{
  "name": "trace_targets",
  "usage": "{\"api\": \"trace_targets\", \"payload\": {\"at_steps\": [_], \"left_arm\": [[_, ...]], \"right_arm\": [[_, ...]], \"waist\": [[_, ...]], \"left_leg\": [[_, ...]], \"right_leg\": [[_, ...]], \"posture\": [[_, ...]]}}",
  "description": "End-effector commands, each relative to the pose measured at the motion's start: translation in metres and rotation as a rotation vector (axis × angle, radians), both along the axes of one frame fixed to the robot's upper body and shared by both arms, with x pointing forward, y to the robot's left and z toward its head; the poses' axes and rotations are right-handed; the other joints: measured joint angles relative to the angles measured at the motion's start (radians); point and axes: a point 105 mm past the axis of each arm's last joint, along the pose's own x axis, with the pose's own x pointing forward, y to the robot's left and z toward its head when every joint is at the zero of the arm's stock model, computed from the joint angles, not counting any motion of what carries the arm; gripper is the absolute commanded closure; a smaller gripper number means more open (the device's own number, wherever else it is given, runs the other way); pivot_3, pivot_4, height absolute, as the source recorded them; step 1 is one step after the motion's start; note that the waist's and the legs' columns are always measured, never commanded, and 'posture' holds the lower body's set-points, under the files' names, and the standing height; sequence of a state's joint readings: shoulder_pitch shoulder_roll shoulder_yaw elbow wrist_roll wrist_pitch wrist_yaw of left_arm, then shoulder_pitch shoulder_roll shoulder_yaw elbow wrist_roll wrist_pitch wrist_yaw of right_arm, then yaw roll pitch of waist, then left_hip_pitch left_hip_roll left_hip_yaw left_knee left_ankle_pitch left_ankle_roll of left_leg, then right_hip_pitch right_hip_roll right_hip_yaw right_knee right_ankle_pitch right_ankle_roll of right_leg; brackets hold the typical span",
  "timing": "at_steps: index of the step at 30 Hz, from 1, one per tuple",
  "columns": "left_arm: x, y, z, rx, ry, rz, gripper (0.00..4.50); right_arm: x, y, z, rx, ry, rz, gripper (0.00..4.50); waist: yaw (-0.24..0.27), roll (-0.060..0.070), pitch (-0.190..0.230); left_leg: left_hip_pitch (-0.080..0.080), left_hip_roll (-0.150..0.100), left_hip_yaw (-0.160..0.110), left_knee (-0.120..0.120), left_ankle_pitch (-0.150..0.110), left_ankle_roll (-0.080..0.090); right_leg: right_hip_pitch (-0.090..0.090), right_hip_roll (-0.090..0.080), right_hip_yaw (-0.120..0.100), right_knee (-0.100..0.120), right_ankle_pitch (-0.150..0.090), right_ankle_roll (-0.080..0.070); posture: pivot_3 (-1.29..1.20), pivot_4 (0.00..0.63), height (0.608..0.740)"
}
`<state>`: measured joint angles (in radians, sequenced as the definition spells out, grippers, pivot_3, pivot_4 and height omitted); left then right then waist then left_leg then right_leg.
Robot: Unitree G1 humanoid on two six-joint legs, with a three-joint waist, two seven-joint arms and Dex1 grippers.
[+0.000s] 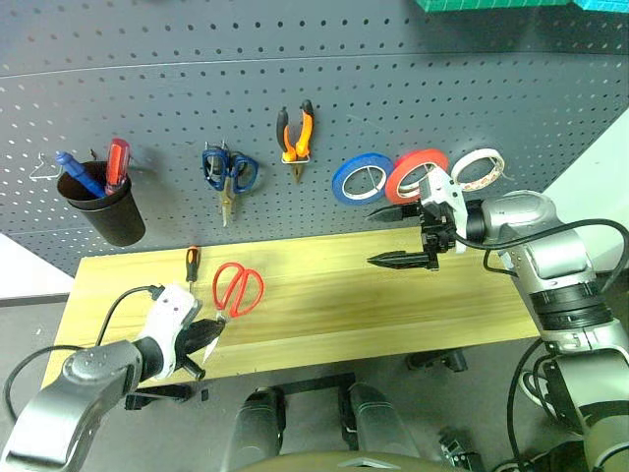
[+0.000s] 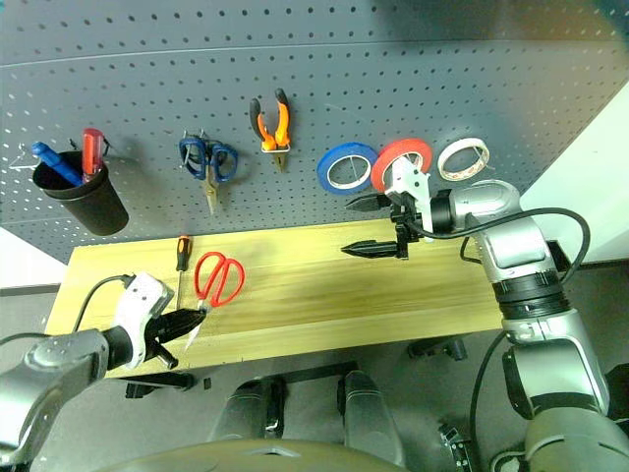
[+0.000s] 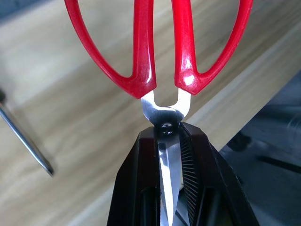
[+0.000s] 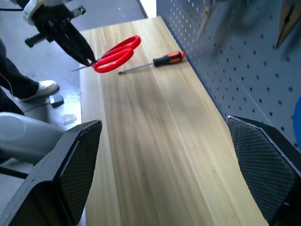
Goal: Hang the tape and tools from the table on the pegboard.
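My left gripper is shut on the blades of the red-handled scissors at the front left edge of the table. The handles point toward the pegboard. In the left wrist view the black fingers clamp the blades just below the pivot. The slim orange-and-black screwdriver lies on the wood beside the scissors. My right gripper hangs open and empty over the table's right part, just below the hung blue tape, red tape and white tape. The pliers hang on a hook.
Blue-handled scissors hang left of the pliers. A black cup on the pegboard's left holds a red-handled and a blue-handled screwdriver. Green bins sit along the top edge.
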<state>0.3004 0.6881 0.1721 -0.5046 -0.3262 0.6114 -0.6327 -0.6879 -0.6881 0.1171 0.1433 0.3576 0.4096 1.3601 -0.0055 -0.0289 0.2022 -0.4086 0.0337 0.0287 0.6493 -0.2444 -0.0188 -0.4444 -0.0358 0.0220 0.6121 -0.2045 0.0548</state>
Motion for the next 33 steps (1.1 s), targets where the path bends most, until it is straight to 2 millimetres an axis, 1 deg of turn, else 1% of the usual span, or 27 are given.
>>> {"api": "trace_targets", "payload": {"at_steps": [1, 2, 3, 4, 5, 8, 10, 12, 16, 19, 23, 28, 33], "left_arm": [[0.003, -0.003, 0.015, 0.027, -0.264, -0.065, 4.23], [0.003, -0.003, 0.017, 0.016, -0.303, -0.066, 4.23], [0.006, 0.004, 0.018, -0.023, -0.355, -0.033, 4.23], [0.009, 0.013, 0.018, -0.049, -0.405, -0.009, 4.23], [0.011, 0.021, 0.017, -0.057, -0.442, 0.009, 4.23], [0.015, 0.039, 0.013, -0.031, -0.530, 0.016, 4.23], [0.018, 0.044, 0.014, -0.048, -0.580, 0.026, 4.23], [0.019, 0.048, 0.016, -0.081, -0.630, 0.016, 4.23], [0.012, 0.062, 0.007, -0.145, -0.708, 0.032, 4.23], [0.006, 0.064, 0.009, -0.156, -0.763, -0.025, 4.23], [0.009, 0.069, 0.013, -0.172, -0.797, -0.029, 4.23], [0.011, 0.074, 0.013, -0.212, -0.786, -0.044, 4.23], [0.010, 0.084, 0.009, -0.254, -0.770, -0.034, 4.23]], "right_arm": [[-0.004, 0.001, 0.022, 0.064, -0.059, 0.010, 0.00], [-0.004, 0.002, 0.024, 0.073, -0.059, 0.012, 0.00], [-0.006, 0.002, 0.025, 0.083, -0.052, 0.017, 0.00], [-0.007, 0.002, 0.026, 0.092, -0.041, 0.023, 0.00], [-0.009, 0.002, 0.027, 0.098, -0.032, 0.027, 0.00], [-0.010, 0.002, 0.030, 0.106, -0.024, 0.038, 0.00], [-0.011, 0.003, 0.035, 0.121, -0.025, 0.046, 0.00], [-0.013, 0.005, 0.045, 0.160, -0.032, 0.070, 0.00], [-0.015, 0.008, 0.049, 0.161, -0.036, 0.086, 0.00], [-0.015, 0.010, 0.048, 0.158, -0.033, 0.092, 0.00], [-0.016, 0.011, 0.045, 0.147, -0.028, 0.092, 0.00], [-0.017, 0.012, 0.040, 0.128, -0.028, 0.092, 0.00], [-0.017, 0.013, 0.040, 0.130, -0.026, 0.095, 0.00]], "waist": [[0.001, 0.000, -0.002], [0.002, 0.000, -0.002], [0.005, -0.001, -0.003], [0.013, 0.002, -0.007], [0.020, 0.009, -0.015], [0.020, 0.004, -0.021], [0.020, 0.004, -0.024], [0.021, 0.003, -0.026], [0.021, 0.004, -0.038], [0.019, 0.000, -0.042], [0.025, 0.000, -0.047], [0.036, 0.000, -0.057], [0.045, 0.000, -0.060]], "left_leg": [[0.000, 0.000, 0.000, 0.000, 0.000, 0.000], [0.000, 0.000, 0.001, 0.000, 0.000, 0.000], [0.000, 0.000, 0.001, 0.000, 0.000, 0.000], [-0.001, 0.000, 0.002, 0.000, 0.000, 0.000], [-0.001, -0.001, 0.004, 0.000, 0.000, 0.000], [-0.001, -0.002, 0.009, 0.000, 0.000, 0.000], [-0.001, -0.001, 0.009, 0.000, 0.000, 0.000], [-0.001, -0.001, 0.010, 0.000, 0.000, 0.000], [-0.001, -0.001, 0.011, 0.002, 0.000, 0.000], [-0.001, -0.001, 0.012, 0.001, 0.000, 0.000], [0.000, 0.000, 0.012, 0.002, 0.000, 0.000], [0.000, -0.001, 0.014, 0.002, 0.000, 0.001], [0.000, 0.000, 0.015, 0.002, 0.000, 0.001]], "right_leg": [[0.000, -0.001, 0.000, 0.000, 0.000, 0.000], [0.000, -0.002, 0.000, -0.001, 0.000, 0.000], [0.000, -0.002, 0.000, -0.001, 0.000, 0.000], [0.000, -0.004, 0.000, -0.001, 0.000, 0.000], [0.000, -0.005, 0.000, -0.001, 0.000, 0.000], [0.000, -0.006, -0.001, -0.002, 0.000, 0.001], [0.000, -0.005, -0.001, -0.002, 0.000, 0.001], [0.000, -0.006, -0.001, -0.001, 0.000, 0.001], [0.001, -0.006, -0.001, 0.000, 0.000, 0.001], [0.000, -0.005, -0.001, 0.000, 0.000, 0.001], [0.001, -0.005, -0.002, 0.001, 0.000, 0.001], [0.001, -0.004, -0.002, 0.001, 0.000, 0.001], [0.001, -0.002, -0.001, 0.002, 0.000, 0.001]], "posture": [[0.12, 0.090, 0.740], [0.12, 0.087, 0.740], [0.13, 0.083, 0.740], [0.13, 0.080, 0.740], [0.13, 0.079, 0.740], [0.13, 0.080, 0.740], [0.13, 0.079, 0.740], [0.13, 0.078, 0.740], [0.14, 0.076, 0.740], [0.14, 0.074, 0.740], [0.13, 0.073, 0.740], [0.13, 0.071, 0.740], [0.13, 0.069, 0.740]]}}
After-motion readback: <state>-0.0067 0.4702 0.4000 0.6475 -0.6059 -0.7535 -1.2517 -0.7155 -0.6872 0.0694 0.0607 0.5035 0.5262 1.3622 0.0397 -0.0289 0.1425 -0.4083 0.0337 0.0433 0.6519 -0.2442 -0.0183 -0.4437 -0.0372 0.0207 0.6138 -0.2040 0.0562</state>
